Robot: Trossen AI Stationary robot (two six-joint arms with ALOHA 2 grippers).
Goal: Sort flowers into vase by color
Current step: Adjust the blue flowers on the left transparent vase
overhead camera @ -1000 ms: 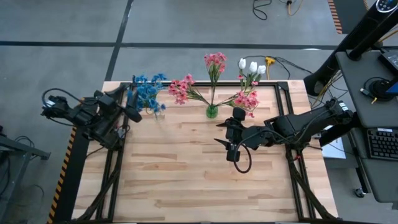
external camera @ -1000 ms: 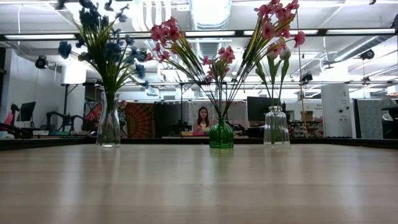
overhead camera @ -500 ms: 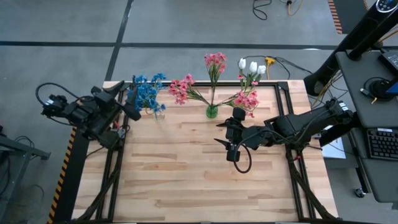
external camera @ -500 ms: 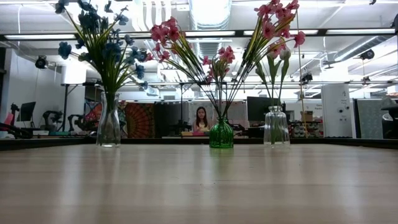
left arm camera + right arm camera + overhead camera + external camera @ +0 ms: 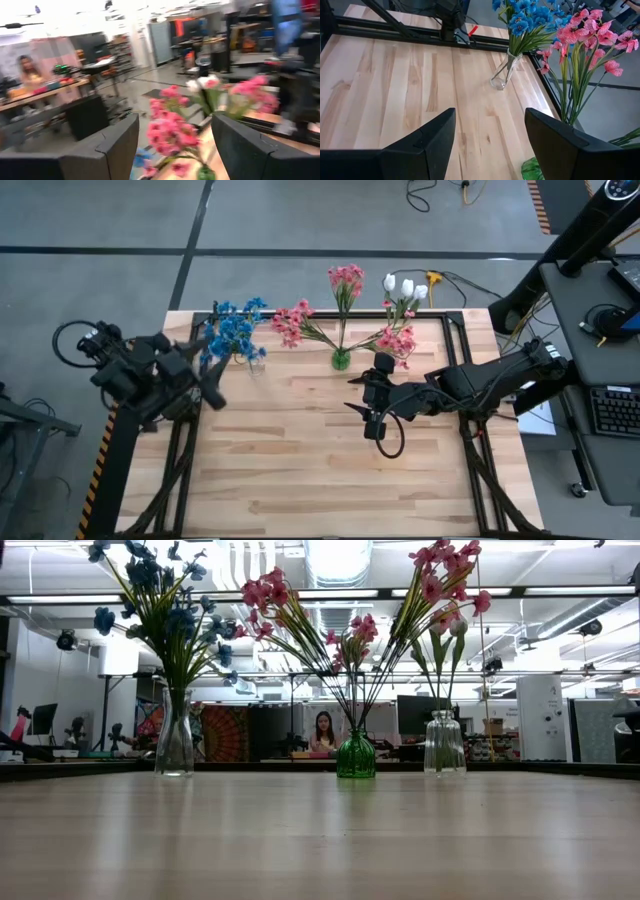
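Three vases stand along the table's far edge. A clear vase (image 5: 252, 362) (image 5: 174, 738) at the left holds blue sprigs (image 5: 235, 330) (image 5: 527, 15). A green vase (image 5: 341, 360) (image 5: 356, 755) in the middle holds pink sprigs (image 5: 345, 280) (image 5: 590, 30). A clear vase (image 5: 444, 743) at the right holds white buds (image 5: 405, 286) (image 5: 202, 82). My left gripper (image 5: 212, 385) (image 5: 175, 150) hovers open by the left edge, just nearer than the blue vase. My right gripper (image 5: 353, 393) (image 5: 490, 145) hovers open at mid-table, nearer than the green vase.
Bare wooden table top (image 5: 300, 470) stretches from the vases to the near edge. A black frame (image 5: 120, 440) borders the table. A person (image 5: 323, 730) sits in the room far behind the table.
My left arm has pulled back from the blue flowers toward the table's left and near edges, and its gripper has swung round. The right arm, the vases and the flowers have kept still.
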